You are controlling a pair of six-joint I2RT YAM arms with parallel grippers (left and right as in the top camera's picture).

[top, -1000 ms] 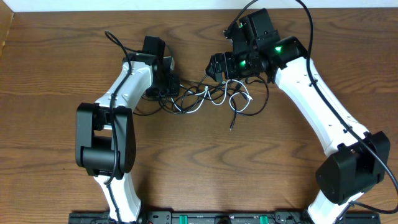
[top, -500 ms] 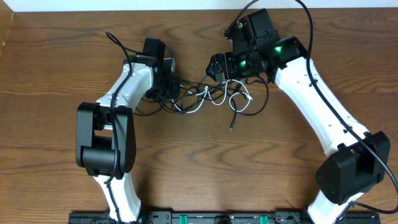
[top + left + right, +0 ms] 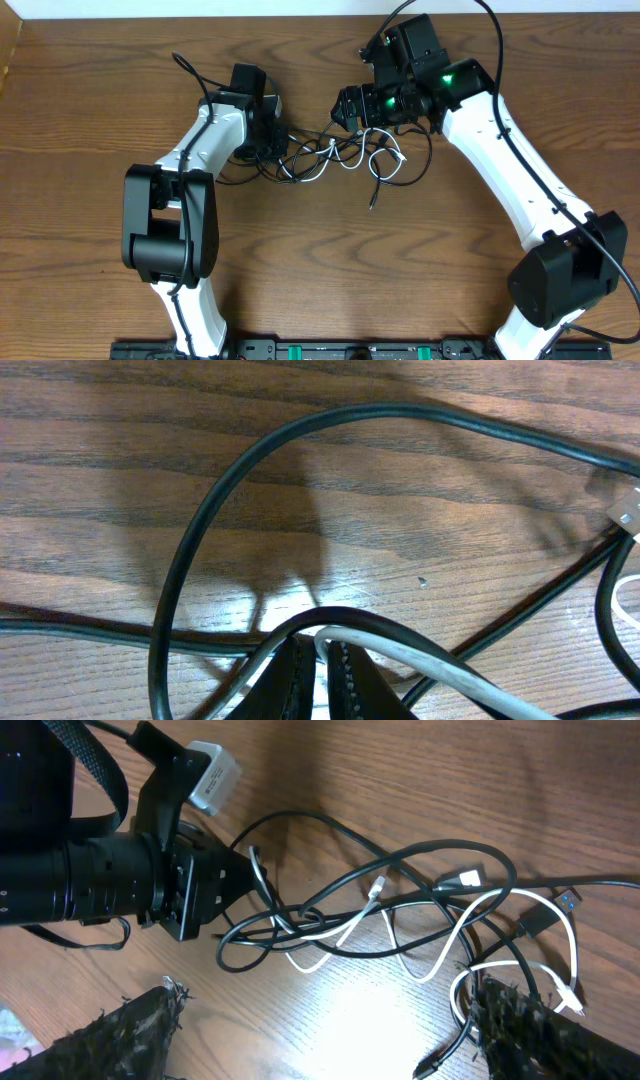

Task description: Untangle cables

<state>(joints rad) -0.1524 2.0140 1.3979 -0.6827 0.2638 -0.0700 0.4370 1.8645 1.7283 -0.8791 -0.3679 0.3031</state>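
Observation:
The cables (image 3: 340,155) lie in a tangle on the wooden table between my two arms: thin black cords and one white cord (image 3: 312,174). My left gripper (image 3: 278,135) is at the tangle's left end. In the left wrist view its fingertips (image 3: 320,645) are shut on the white cord (image 3: 430,660), and a black cord (image 3: 200,530) arcs over them. My right gripper (image 3: 350,108) hovers over the tangle's upper right. In its own view its fingers (image 3: 130,1030) stand wide open either side of the gripper (image 3: 325,1000), gripping nothing, with the white cord (image 3: 440,955) and the left gripper (image 3: 240,875) beyond.
A loose black plug end (image 3: 372,203) trails out below the tangle. The left arm's thicker black lead (image 3: 185,65) loops at the back left. The table's far edge (image 3: 200,20) meets a white wall. A black base rail (image 3: 320,350) runs along the front.
My left gripper's jaws have closed on the white cord. Neither arm has shifted, and the tangle lies as before.

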